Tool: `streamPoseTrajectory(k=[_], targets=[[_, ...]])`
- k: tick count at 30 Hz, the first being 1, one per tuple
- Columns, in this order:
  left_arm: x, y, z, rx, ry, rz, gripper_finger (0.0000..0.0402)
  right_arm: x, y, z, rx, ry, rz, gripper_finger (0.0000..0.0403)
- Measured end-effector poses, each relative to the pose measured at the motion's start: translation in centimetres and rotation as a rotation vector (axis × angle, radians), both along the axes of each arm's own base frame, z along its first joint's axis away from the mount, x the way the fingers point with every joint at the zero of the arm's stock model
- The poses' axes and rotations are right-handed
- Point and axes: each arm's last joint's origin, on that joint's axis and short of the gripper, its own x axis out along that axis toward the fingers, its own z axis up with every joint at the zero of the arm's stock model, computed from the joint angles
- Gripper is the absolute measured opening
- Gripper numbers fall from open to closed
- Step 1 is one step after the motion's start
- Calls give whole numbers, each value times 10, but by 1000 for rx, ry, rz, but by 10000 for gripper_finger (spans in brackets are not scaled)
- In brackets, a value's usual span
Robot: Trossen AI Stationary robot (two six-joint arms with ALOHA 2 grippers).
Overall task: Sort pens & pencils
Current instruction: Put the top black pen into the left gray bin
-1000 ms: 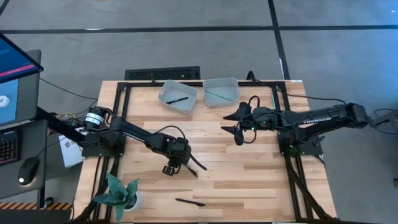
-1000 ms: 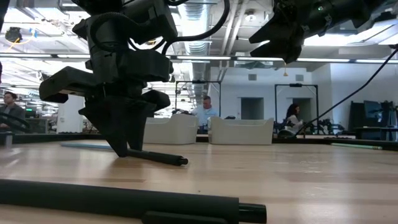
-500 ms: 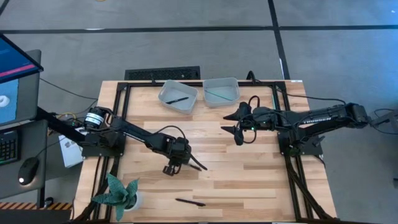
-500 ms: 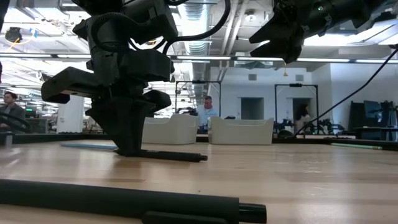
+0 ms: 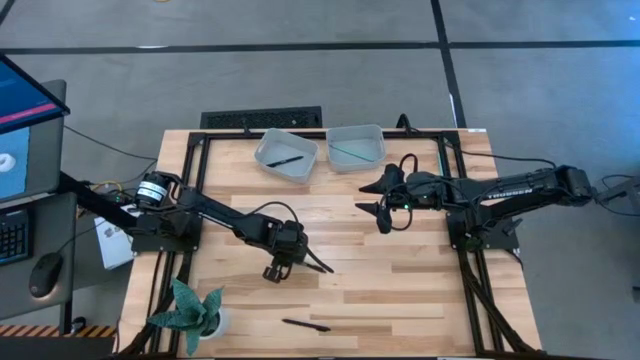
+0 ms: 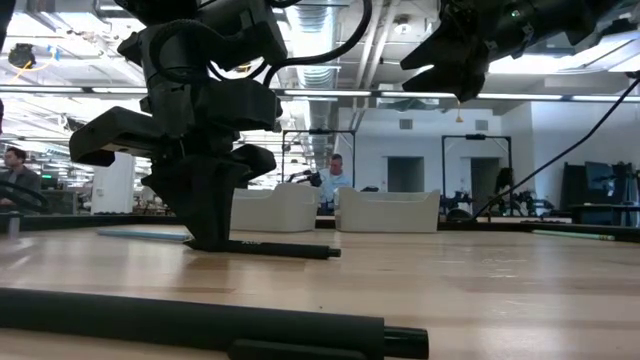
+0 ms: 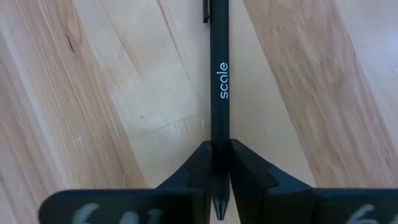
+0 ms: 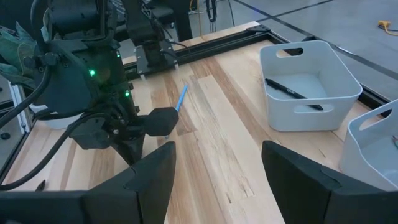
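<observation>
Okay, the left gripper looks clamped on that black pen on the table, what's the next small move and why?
Probably a straight lift. The left gripper has its fingers closed around the black printed pen, which lies flat on the wooden table. Raising it clears the way to the grey bin holding another black pen.

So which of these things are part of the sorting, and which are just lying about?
Job:
gripped black stick in left hand
front black stick, near the table edge
binned black stick, left bin
binned teal stick, right bin
loose teal stick

Lying about:
potted plant
mouse
</observation>
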Motion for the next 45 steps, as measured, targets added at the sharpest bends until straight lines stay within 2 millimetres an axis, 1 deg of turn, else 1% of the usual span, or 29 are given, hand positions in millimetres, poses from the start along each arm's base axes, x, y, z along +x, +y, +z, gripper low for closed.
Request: streamPoseTrajectory(k=[11, 23, 26, 30, 33, 36, 39, 45], targets=[[1, 0, 0, -4, -11, 5, 28, 0, 0, 0, 0, 0, 0, 260], [2, 1, 1, -24, -15, 48, 25, 0, 0, 0, 0, 0, 0, 260], [7, 3, 6, -28, -27, 64, 23, 0, 0, 0, 0, 0, 0, 260], [20, 8, 21, -35, -80, 78, 26, 0, 0, 0, 0, 1, 0, 260], [28, 15, 34, 17, -88, 74, 27, 0, 0, 0, 0, 0, 0, 260], [31, 28, 48, 129, -47, 75, 25, 0, 0, 0, 0, 0, 0, 260], [34, 46, 63, 214, -6, 89, 25, 0, 0, 0, 0, 0, 0, 260], [42, 88, 96, 236, 7, 148, 25, 0, 0, 0, -1, 1, 0, 260]])
